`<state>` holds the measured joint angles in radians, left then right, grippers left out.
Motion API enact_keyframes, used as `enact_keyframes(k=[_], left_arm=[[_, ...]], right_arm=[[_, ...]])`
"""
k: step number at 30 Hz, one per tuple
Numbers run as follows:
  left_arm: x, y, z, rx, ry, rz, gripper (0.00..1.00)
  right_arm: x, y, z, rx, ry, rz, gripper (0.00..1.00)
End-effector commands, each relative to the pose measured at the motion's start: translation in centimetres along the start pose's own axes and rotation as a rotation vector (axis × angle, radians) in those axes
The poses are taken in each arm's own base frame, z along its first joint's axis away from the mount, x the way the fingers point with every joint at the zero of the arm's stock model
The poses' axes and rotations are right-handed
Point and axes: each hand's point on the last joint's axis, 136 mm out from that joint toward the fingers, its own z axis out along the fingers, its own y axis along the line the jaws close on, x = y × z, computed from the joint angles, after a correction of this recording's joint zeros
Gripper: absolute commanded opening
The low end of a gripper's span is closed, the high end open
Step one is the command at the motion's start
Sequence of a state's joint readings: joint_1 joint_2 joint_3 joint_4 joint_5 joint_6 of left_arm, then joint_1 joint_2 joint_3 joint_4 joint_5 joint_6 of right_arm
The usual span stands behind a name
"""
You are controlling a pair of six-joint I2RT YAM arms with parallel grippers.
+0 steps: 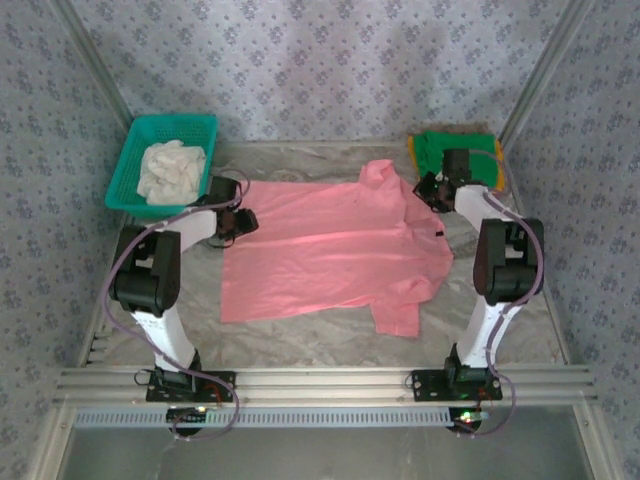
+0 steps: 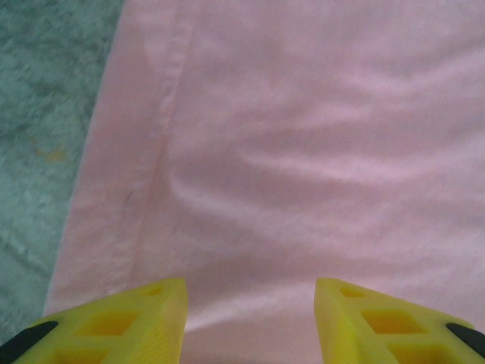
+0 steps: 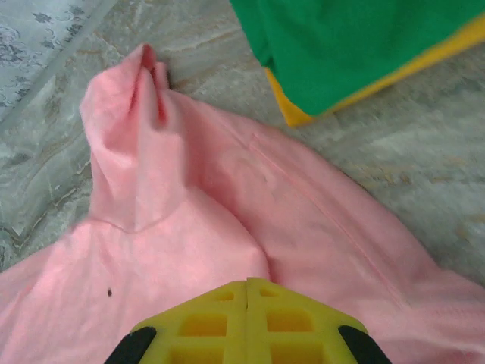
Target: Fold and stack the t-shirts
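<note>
Pink t-shirt [image 1: 330,250] lies spread flat on table [image 1: 330,340]; L gripper [image 2: 248,296] jaws spread over its hem, R gripper [image 3: 246,296] jaws pressed together at its shoulder; green t-shirt [image 3: 356,45] on yellow t-shirt [image 3: 292,106], far-right corner

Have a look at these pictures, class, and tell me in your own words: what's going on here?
Two robot arms are working on a salmon-pink t-shirt spread flat on the table. The left gripper hovers open over the shirt's left edge. The right gripper is shut and appears to pinch the cloth near the shirt's far right shoulder. A folded green t-shirt lies on an orange-yellow t-shirt in the far right corner. A teal basket at far left holds white cloth.
</note>
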<state>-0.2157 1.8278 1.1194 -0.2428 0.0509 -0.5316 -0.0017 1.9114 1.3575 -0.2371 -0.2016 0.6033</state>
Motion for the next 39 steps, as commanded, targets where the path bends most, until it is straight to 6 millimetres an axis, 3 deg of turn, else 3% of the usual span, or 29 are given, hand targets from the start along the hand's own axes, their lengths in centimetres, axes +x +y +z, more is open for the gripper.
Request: enact_keyframes(k=[1, 6, 13, 21, 25, 28, 32, 36, 39], left_arm=[[-0.3, -0.3, 0.4, -0.008, 0.004, 0.013, 0.48], [-0.7, -1.2, 1.8, 0.009, 0.020, 0.013, 0.47], [0.3, 0.9, 4.1, -0.021, 0.060, -0.031, 0.47], [-0.2, 4.2, 4.0, -0.064, 0.060, -0.080, 0.47], [-0.9, 5.2, 3.9, -0.075, 0.051, -0.089, 0.47], [-1.4, 5.4, 3.6, -0.079, 0.050, -0.084, 0.47], [-2.6, 3.9, 1.7, -0.036, 0.013, -0.071, 0.50], [-2.8, 1.4, -2.8, -0.025, -0.037, -0.002, 0.55], [0.0, 0.7, -6.7, -0.010, -0.017, -0.019, 0.57]], right_arm=[[1.7, -1.3, 2.6, 0.065, 0.110, -0.020, 0.02], [1.9, -0.8, 6.3, 0.048, 0.173, -0.014, 0.00], [2.3, -0.4, 8.9, 0.011, 0.207, 0.004, 0.00], [-0.7, 1.0, 8.8, -0.077, 0.150, 0.089, 0.01], [-2.9, 0.1, 8.0, -0.051, 0.096, 0.088, 0.00], [-4.0, 0.0, 6.8, -0.055, 0.089, 0.089, 0.00], [-3.8, 2.4, 3.2, -0.120, 0.105, 0.000, 0.07], [-0.2, 4.5, -2.3, -0.098, 0.116, -0.128, 0.18], [4.3, 4.2, -6.7, -0.046, 0.108, -0.163, 0.28]])
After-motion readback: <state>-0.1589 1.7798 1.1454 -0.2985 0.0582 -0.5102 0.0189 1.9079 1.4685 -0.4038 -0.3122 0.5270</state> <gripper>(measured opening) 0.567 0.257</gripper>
